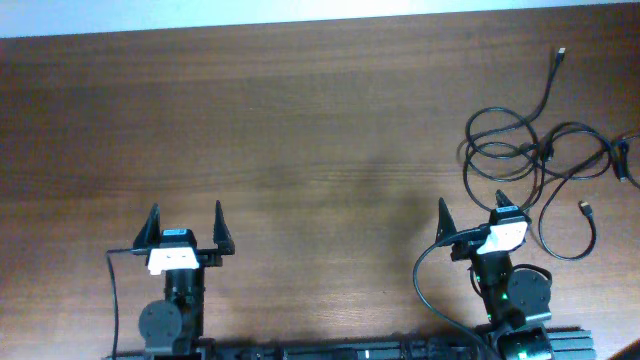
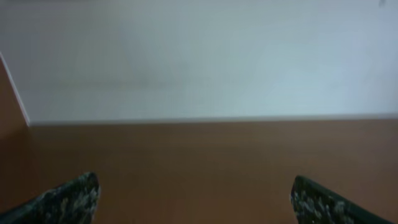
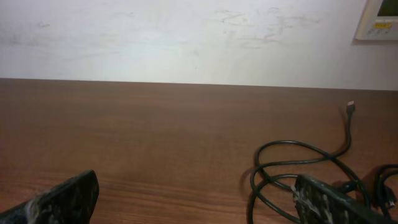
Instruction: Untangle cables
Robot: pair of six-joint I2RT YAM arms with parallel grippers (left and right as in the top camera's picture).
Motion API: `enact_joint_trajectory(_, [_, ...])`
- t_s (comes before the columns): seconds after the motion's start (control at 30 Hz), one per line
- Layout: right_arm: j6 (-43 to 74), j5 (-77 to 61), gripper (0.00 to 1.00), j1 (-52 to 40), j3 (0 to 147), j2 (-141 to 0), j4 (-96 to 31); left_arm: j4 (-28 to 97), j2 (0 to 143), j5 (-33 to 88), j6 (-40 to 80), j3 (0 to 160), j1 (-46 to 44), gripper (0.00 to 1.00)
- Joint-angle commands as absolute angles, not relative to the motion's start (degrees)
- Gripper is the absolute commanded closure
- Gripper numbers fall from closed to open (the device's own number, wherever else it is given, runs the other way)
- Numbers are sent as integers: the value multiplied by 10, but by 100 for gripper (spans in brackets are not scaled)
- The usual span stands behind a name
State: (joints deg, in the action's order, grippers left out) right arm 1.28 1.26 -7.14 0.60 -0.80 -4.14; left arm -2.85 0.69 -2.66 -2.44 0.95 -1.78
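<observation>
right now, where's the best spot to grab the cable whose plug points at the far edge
Grip the single strand just behind the far plug, coming straight down with the right tool open across it. That stretch lies alone on the table, apart from the overlapping coils, so likely nothing else gets pinched.

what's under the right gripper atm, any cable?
The right gripper is open, with part of a cable loop showing between its fingers. Its outer finger overlaps the near loop of the cables and hides that stretch. Whether they touch cannot be told.
</observation>
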Motion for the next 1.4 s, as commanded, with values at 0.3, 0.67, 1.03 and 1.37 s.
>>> enact_joint_trajectory(0.3, [16,18,1,-75,3,-2,-46,47,3,0,-48,5,-14,1])
enact_joint_trajectory(0.67, [16,18,1,-75,3,-2,-46,48,3,0,-48,5,-14,1])
enact_joint_trajectory(1.03, [16,18,1,-75,3,-2,-46,48,3,0,-48,5,-14,1])
enact_joint_trajectory(1.37, [16,18,1,-75,3,-2,-46,48,3,0,-48,5,-14,1])
